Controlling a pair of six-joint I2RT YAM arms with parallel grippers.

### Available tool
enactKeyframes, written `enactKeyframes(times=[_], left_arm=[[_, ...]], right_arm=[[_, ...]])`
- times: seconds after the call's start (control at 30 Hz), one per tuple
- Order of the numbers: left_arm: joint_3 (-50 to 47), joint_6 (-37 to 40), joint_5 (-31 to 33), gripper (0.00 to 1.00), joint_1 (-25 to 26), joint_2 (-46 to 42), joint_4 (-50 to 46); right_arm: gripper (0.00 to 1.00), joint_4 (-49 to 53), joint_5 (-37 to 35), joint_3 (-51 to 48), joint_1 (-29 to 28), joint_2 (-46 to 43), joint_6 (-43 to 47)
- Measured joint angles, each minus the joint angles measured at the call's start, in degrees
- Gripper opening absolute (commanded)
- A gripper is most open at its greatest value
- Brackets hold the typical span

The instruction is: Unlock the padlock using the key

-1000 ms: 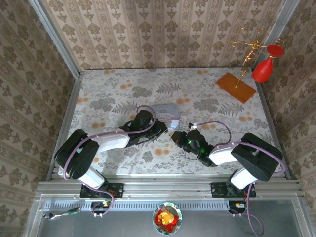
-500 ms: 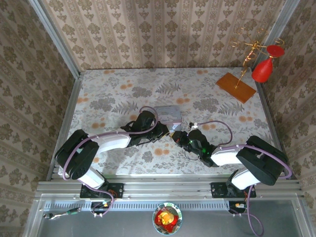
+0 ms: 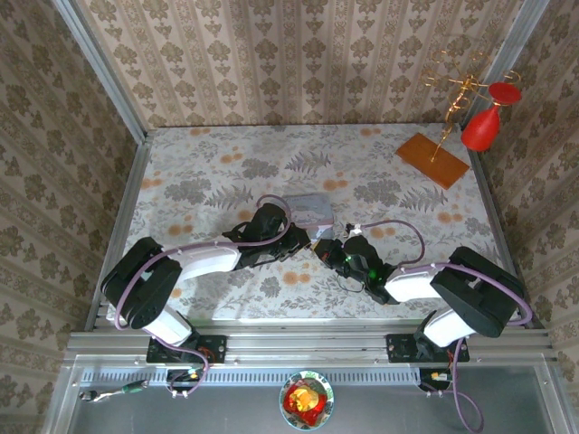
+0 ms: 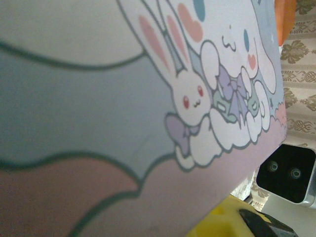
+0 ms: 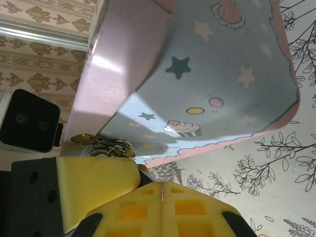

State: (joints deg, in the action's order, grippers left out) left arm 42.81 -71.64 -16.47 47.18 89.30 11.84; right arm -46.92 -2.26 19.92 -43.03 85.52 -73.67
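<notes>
Right wrist: yellow foam pads (image 5: pixel 197 210) of the right end effector (image 5: pixel 162 191) are clenched flush. Whether the thin dark metal key sits between them is hidden. Brassy metal loops (image 5: pixel 104 146) lie just beyond, against the pale blue cartoon-printed tin box (image 5: pixel 222 74); the tiny dark padlock cannot be made out. The key is probably light, stiff and slippery, so pinch its flat head.

My left arm (image 3: pixel 204 258) stretches low from its base toward 2 o'clock. The left gripper (image 3: pixel 301 237) is mid-table and I can't tell its jaw state. My right arm (image 3: pixel 412 282) reaches toward 10 o'clock. The right gripper (image 3: pixel 324 250) sits just beside the left one, its yellow pads (image 5: pixel 195 207) pressed together.
</notes>
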Motion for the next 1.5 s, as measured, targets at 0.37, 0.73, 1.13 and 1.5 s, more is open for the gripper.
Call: enactKeyframes(times=[0.37,0.73,1.13,1.5], left_arm=[[0.0,0.1,0.8,0.0,0.0,0.9,-0.2],[0.0,0.1,1.6,0.0,-0.1,1.2,0.1],[-0.4,0.2,-2.5,0.0,-2.3,1.2,0.7],[-2.6,1.0,-3.4,0.0,-5.1,-0.6,0.5]], right_arm=[[0.0,3.0,0.8,2.1,0.0,1.2,0.0],[0.0,7.5,3.7,4.1,1.7,1.1,1.7],[0.31,10.3,7.1,4.9,2.3,-0.9,6.2],[0.59,31.7,3.7,6.4,2.2,-19.5,21.7]])
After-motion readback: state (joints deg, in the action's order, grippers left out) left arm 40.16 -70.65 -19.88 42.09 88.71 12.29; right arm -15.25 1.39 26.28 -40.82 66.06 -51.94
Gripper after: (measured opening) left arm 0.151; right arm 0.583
